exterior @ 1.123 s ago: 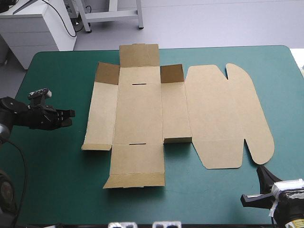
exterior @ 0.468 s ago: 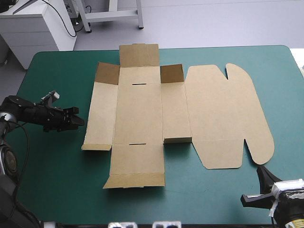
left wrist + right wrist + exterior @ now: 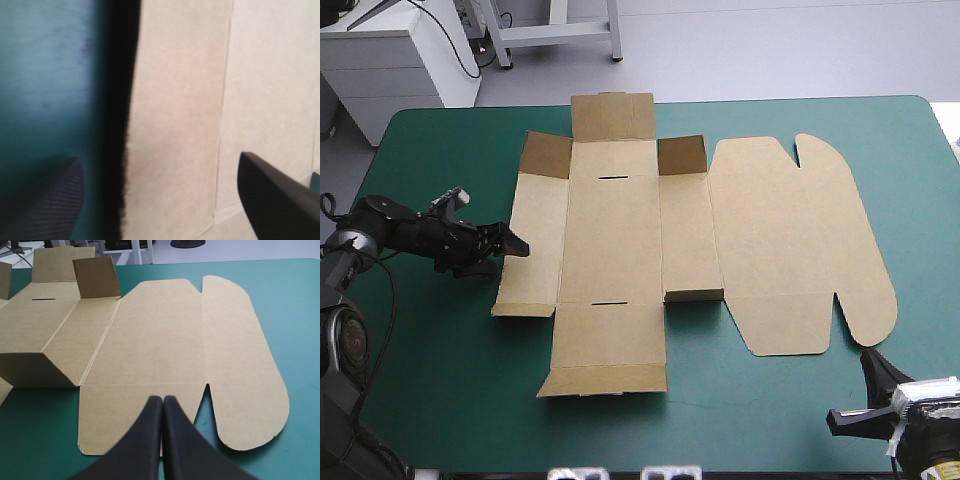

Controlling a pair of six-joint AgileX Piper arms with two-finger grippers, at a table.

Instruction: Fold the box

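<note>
The brown box (image 3: 620, 230) lies unfolded in the middle of the table. Its small corner flaps stand up at the far side and near the front, and its rounded lid (image 3: 800, 240) lies flat to the right. My left gripper (image 3: 515, 243) is low at the outer edge of the box's left side panel. In the left wrist view my left gripper (image 3: 159, 165) is open, one finger over the teal-green cover and the other over the board (image 3: 175, 125). My right gripper (image 3: 870, 358) is shut and holds nothing, just off the lid's front corner (image 3: 160, 330), and in its own view my right gripper (image 3: 162, 399) forms one pointed arch.
Bare teal-green cover (image 3: 440, 330) surrounds the box on the left, front and far right. The table's front right corner lies beside the right arm. A raised side flap (image 3: 97, 276) stands ahead of the right gripper, to its left.
My left arm has moved right, from out on the cover to the box's left edge, and its fingers have opened. The right arm and the box have not moved.
</note>
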